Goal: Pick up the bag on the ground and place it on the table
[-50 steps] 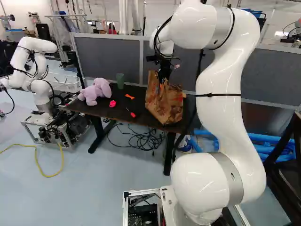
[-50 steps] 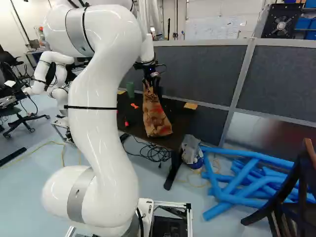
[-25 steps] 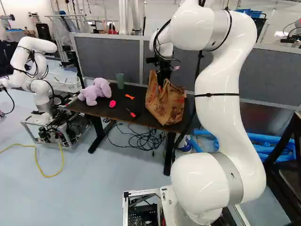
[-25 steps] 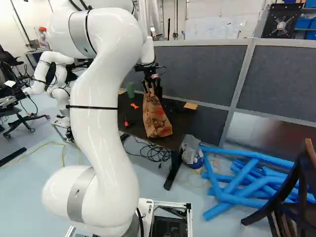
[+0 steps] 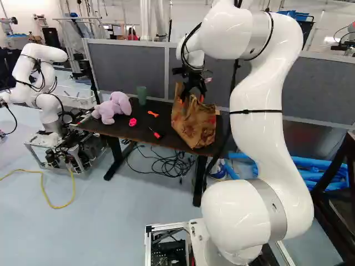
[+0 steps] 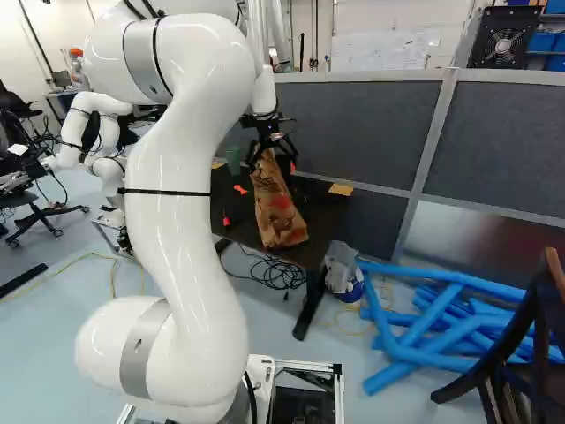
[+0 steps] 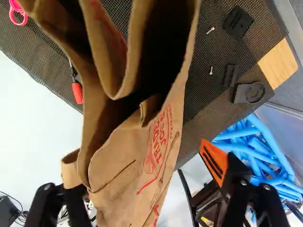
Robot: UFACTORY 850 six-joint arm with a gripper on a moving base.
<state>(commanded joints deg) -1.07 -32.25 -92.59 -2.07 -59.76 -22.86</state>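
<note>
Claw (image 6: 272, 165) spread wide over brown paper bag (image 5: 195, 126), crumpled, red-printed, open-mouthed

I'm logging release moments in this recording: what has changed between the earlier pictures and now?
The gripper has opened and let go of the paper bag's top, which now leans slightly further left in the right base view. The arm has shifted slightly left in the left base view since the first pictures. The base, the bag's place on the table and the plush toy stayed put.

Brown paper bag (image 5: 195, 126) on dark table (image 5: 118, 129)
</note>
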